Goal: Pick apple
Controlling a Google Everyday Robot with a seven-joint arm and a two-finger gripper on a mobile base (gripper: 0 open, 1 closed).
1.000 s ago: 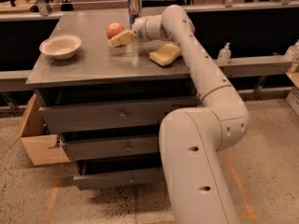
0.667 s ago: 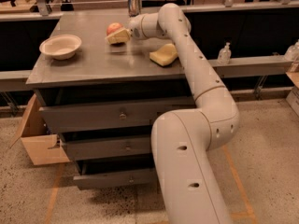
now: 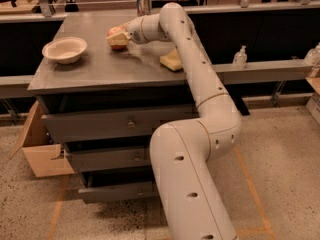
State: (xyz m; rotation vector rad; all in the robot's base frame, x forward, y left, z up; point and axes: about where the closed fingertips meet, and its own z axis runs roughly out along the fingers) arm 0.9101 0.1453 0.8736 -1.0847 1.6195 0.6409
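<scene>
The gripper is right up against the apple, which lies at its nine o'clock; whether it is gripping, I cannot tell.

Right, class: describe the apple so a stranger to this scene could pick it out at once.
Find the grey cabinet top with drawers beneath. Toward its back, between the white bowl and the yellow sponge, the gripper sits against the apple. It is the only small, round, red-orange thing there, unlike the wide pale bowl and flat sponge.
</scene>
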